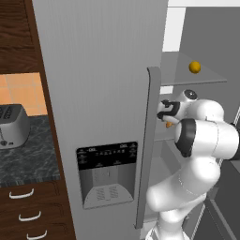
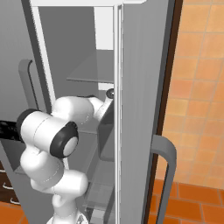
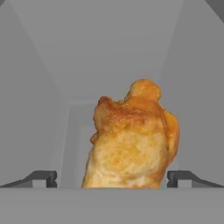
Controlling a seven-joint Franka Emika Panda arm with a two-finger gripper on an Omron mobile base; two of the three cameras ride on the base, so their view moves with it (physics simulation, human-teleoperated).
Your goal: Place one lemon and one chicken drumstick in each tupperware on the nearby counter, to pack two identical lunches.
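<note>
arm reaching into open fridge (image 1: 103, 70) between door edges, grey walls close on both sides, gripper (image 3: 112, 178) jaws wide, drumstick (image 3: 133, 140) sits between the tips, lemon (image 1: 194, 67) on upper glass shelf (image 1: 187, 77)

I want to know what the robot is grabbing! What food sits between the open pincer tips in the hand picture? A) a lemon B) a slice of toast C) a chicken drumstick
C: the hand view shows a golden-brown chicken drumstick between the tips of the open pincer, not yet squeezed.
</note>
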